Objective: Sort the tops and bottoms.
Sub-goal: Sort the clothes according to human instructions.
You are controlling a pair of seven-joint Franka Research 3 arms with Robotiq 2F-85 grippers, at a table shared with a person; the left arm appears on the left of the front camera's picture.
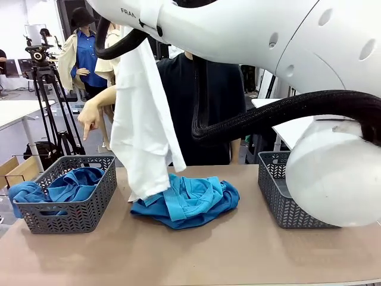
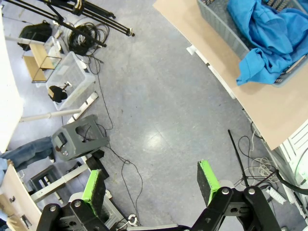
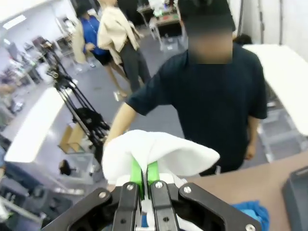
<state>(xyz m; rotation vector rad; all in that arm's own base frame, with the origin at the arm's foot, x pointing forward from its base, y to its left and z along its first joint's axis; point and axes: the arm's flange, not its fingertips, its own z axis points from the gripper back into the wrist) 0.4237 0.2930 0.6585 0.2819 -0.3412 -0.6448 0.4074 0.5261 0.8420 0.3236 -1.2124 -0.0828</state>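
Observation:
A white long-sleeved top (image 1: 141, 119) hangs high over the table's left half, its hem reaching a pile of royal blue and turquoise garments (image 1: 186, 201) at the table's middle. My right gripper (image 3: 144, 174) is shut on a fold of this white top (image 3: 156, 153). The grey left basket (image 1: 89, 211) holds blue garments (image 1: 71, 183). I cannot tell which blue pieces are tops and which are bottoms. My left gripper (image 2: 150, 185) is open and holds nothing. It hangs over the floor beyond the table's edge, near that basket (image 2: 216, 21) and its blue cloth (image 2: 269, 43).
An empty grey basket (image 1: 280, 193) stands at the table's right. A person in a black shirt (image 1: 202, 107) stands at the far side, one hand (image 1: 89, 121) pointing down above the left basket. My right arm (image 1: 268, 36) crosses the view's top. A tripod (image 1: 50, 101) stands at the far left.

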